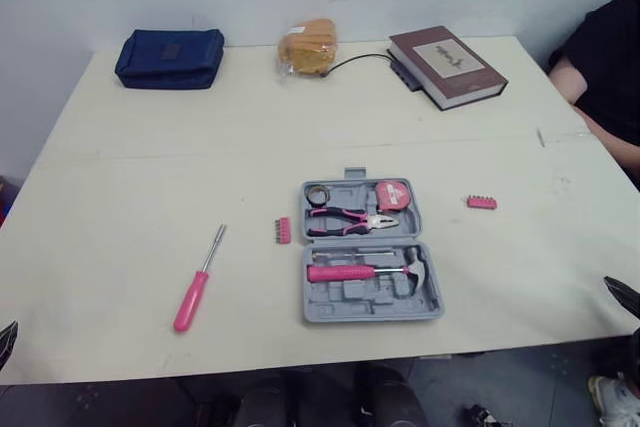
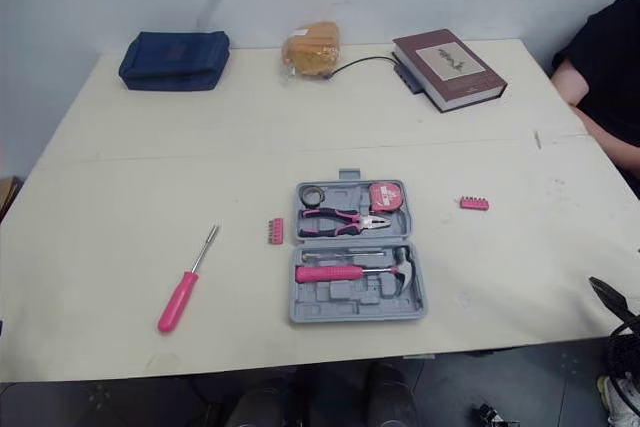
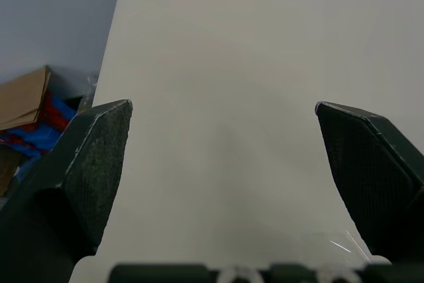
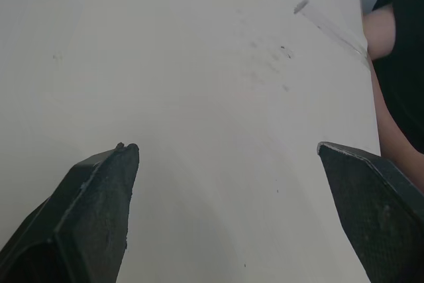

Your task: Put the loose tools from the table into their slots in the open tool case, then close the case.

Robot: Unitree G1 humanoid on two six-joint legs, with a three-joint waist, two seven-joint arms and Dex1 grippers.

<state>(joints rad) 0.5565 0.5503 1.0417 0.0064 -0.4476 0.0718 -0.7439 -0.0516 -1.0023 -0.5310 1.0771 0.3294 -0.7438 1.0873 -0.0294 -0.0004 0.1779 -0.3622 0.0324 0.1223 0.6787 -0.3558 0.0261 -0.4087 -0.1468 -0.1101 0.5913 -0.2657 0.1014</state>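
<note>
The grey tool case [image 1: 368,293] lies open near the table's front middle, holding pink pliers [image 1: 350,220], a pink-handled hammer [image 1: 365,272] and a tape measure [image 1: 391,193]. A pink-handled screwdriver [image 1: 198,280] lies loose to the case's left. One pink bit holder [image 1: 284,230] sits just left of the case, another [image 1: 481,202] to its right. My left gripper [image 3: 222,164] is open over bare table at the front left edge. My right gripper [image 4: 225,190] is open over bare table at the front right edge.
At the back of the table [image 1: 150,187] sit a navy pouch [image 1: 170,58], a yellow-orange bundle [image 1: 309,47] with a black cable, and a dark red book [image 1: 447,65]. A person in a black sleeve [image 1: 607,67] is at the right side.
</note>
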